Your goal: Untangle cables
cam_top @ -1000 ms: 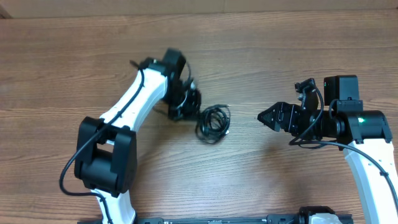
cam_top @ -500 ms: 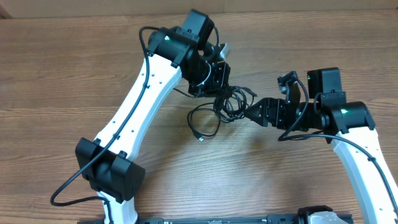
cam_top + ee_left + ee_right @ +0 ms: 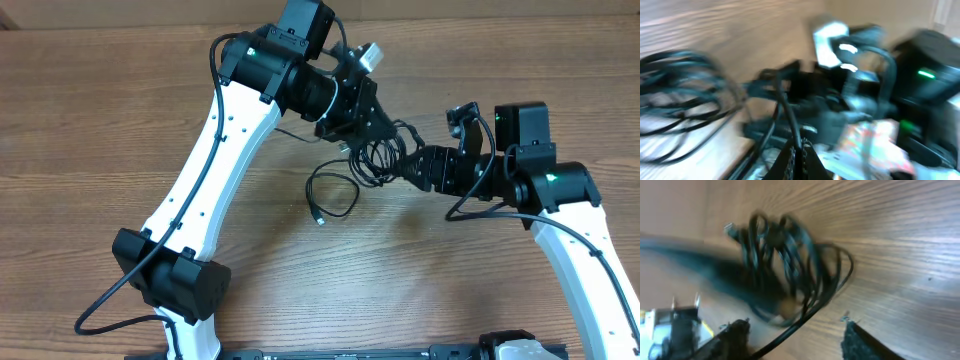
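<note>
Cables (image 3: 372, 158) bunched in a knot mid-bench (image 3: 450, 290), one loop with plug end hanging loose in the air. Left hand (image 3: 362, 138) pinched together on a strand at knot's top. Right hand (image 3: 406, 169) fingers apart, nosing into the bundle. Barely begun: knot intact, nothing separated yet.

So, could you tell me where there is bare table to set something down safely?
The widest bare table lies left of the left arm. More free wood sits at the front, between the left arm and the right arm, below the cables. Crowded: the centre back, where the left gripper and right gripper meet at the cables.
</note>
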Robot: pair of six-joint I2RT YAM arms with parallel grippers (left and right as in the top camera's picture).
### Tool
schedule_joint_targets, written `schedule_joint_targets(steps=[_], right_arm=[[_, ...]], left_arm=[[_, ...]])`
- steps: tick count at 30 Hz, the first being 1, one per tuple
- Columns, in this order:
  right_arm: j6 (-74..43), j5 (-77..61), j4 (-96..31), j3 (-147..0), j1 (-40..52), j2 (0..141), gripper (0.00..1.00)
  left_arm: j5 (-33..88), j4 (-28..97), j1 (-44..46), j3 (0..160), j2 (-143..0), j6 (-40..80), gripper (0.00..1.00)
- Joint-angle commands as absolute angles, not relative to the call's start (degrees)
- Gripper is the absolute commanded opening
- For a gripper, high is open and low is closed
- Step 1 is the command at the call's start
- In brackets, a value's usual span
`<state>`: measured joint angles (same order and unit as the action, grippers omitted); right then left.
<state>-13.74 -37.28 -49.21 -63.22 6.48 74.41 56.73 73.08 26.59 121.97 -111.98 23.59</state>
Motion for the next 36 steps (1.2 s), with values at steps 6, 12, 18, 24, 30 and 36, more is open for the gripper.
schedule_joint_targets(steps=[6, 12, 18, 24, 30, 36], right_arm=[[-17.23, -15.70, -48.25, -64.90, 6.70, 76.95, 0.43], [-25.71, 0.64, -52.90, -65.67, 6.63, 76.95, 0.20], [-24.80, -2.98, -56.82, -70.22, 6.63, 76.93, 0.22], [-17.19, -26.87, -56.73, -72.97, 6.66, 76.95, 0.50], [-8.43, -39.27, -56.93, -72.71, 9.04, 77.06, 0.58], [-7.38, -37.74, -54.06, -72.71, 13.93, 77.10, 0.73]], left_arm=[[80.58, 68.36, 26.24, 123.66, -110.43, 21.39, 0.04], [67.00, 72.75, 22.48, 123.66, -109.80, 24.18, 0.04], [35.07, 82.91, 19.03, 123.66, -107.94, 29.87, 0.04], [27.59, 85.60, 18.65, 123.66, -107.44, 30.89, 0.04], [44.12, 80.01, 18.65, 123.66, -107.44, 30.68, 0.04], [59.66, 71.26, 19.81, 123.94, -107.13, 33.32, 0.04]])
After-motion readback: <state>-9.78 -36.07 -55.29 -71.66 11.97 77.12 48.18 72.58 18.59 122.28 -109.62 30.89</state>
